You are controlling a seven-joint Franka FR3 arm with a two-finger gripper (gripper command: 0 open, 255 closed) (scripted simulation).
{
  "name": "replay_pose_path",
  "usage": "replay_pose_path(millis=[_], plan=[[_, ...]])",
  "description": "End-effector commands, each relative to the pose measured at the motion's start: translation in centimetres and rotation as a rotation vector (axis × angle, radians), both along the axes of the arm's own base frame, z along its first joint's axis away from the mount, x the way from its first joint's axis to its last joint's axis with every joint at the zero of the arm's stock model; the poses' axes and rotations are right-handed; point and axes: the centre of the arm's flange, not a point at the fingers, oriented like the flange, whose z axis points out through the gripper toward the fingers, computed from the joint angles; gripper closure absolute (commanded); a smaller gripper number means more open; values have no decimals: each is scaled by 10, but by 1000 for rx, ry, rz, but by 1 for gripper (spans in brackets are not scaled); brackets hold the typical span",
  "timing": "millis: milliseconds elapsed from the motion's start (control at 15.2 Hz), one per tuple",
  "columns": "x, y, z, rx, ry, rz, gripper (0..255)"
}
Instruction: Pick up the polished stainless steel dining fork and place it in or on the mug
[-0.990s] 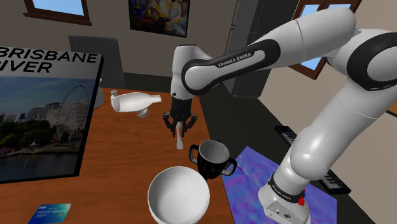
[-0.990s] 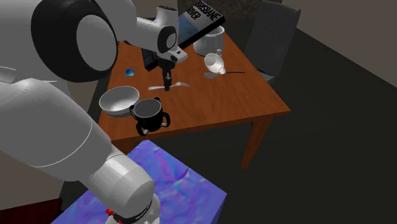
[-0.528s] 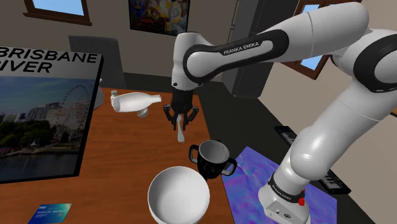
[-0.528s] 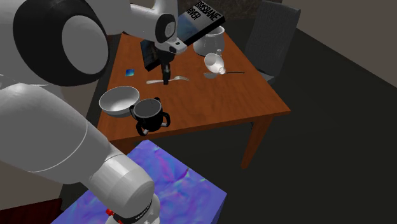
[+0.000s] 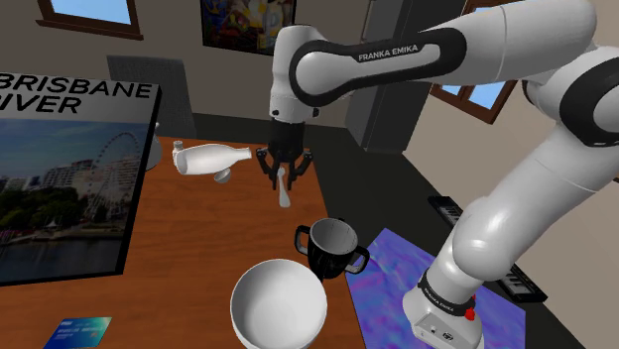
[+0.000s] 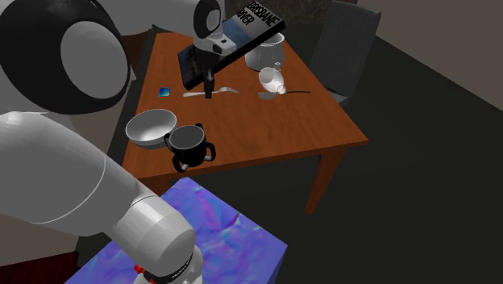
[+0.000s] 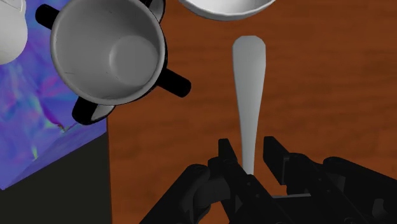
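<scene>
Gripper (image 7: 249,153) clamped on fork (image 7: 247,83), above brown table (image 7: 331,95). Mug (image 7: 108,54) and bowl (image 7: 222,5) below it. Toppled white bottle (image 5: 210,159) beside it, poster (image 5: 248,22) on the wall behind.

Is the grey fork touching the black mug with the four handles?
Apart. In the wrist view a strip of brown tabletop shows between the pale grey fork and the black four-handled mug, even past the mug's nearest handle.

A smooth, pale grey fork (image 7: 248,89) with a dull metal sheen is clasped by a matt black hand (image 7: 248,151) above a polished reddish-brown wooden counter (image 7: 331,102), near a glossy black mug (image 7: 108,54) with a grey interior and a smooth white bowl (image 5: 279,302).
</scene>
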Motion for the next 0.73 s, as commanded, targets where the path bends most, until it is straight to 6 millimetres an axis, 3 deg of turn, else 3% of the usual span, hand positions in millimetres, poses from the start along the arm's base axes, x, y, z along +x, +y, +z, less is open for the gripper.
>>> replay_pose_path(millis=[0, 132, 660], plan=[[2, 1, 11, 0, 0, 0, 255], [2, 1, 18, 0, 0, 0, 255], [-102, -15, 9, 0, 0, 0, 255]])
